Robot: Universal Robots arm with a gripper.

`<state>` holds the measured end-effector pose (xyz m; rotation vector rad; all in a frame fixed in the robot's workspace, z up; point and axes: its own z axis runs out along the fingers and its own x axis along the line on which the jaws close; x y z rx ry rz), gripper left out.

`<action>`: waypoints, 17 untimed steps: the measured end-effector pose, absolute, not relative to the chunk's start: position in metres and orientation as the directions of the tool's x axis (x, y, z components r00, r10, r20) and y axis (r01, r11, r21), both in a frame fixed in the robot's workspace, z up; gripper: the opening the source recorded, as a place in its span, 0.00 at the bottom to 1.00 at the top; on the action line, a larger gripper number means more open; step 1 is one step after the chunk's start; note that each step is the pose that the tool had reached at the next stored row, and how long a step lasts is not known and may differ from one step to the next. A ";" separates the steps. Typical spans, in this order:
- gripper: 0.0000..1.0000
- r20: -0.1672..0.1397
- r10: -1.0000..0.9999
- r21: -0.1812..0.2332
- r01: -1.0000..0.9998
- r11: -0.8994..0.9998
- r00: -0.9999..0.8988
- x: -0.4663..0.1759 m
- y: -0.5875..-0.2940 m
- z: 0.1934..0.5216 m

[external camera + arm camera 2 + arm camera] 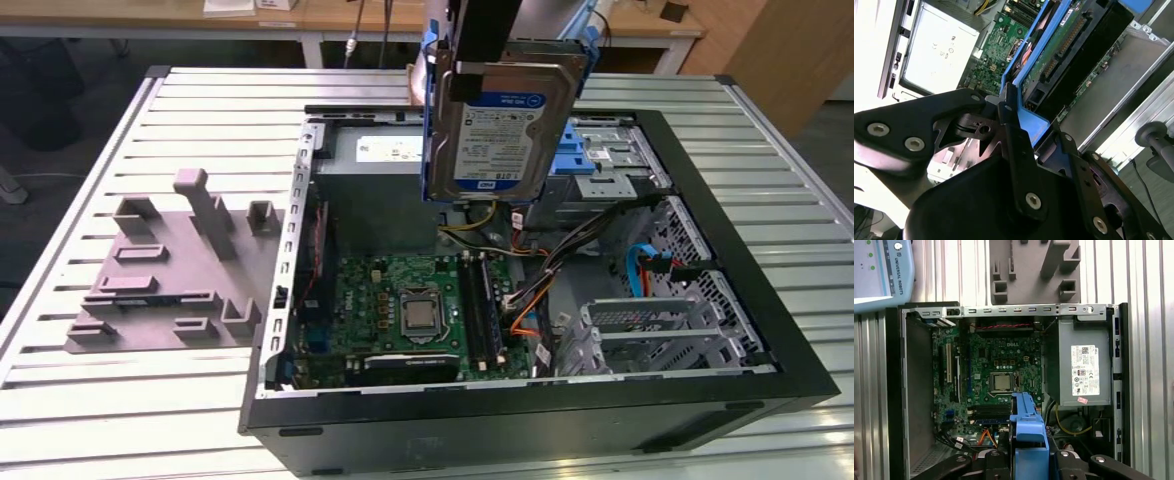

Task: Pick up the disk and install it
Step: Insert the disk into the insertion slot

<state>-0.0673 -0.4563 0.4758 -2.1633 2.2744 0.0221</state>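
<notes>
Now: disk held aloft over the open computer case.

Exterior view: the gripper pinches the disk at its upper end, upright above the case, near the silver cage. Second wrist view: black fingers clamp the blue carrier frame. First wrist view: the motherboard and grey metal box lie beneath.

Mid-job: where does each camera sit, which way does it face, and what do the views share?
Exterior view: off the arm, raised, looking down at an angle on the open case; the gripper holds the disk above it.
First wrist view: on the wrist, looking straight down into the case past the gripper and disk.
Second wrist view: on the wrist, close along the gripper clamped on the disk's edge.
Shared: both wrist views show the motherboard beyond the disk.
</notes>
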 end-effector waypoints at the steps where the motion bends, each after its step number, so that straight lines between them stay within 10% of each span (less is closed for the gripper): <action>1: 0.36 -0.012 -0.999 0.008 -0.999 0.050 -0.050 -0.067 -0.456 0.476; 17: 0.36 -0.012 -0.999 0.008 -0.999 0.051 -0.051 -0.067 -0.481 0.475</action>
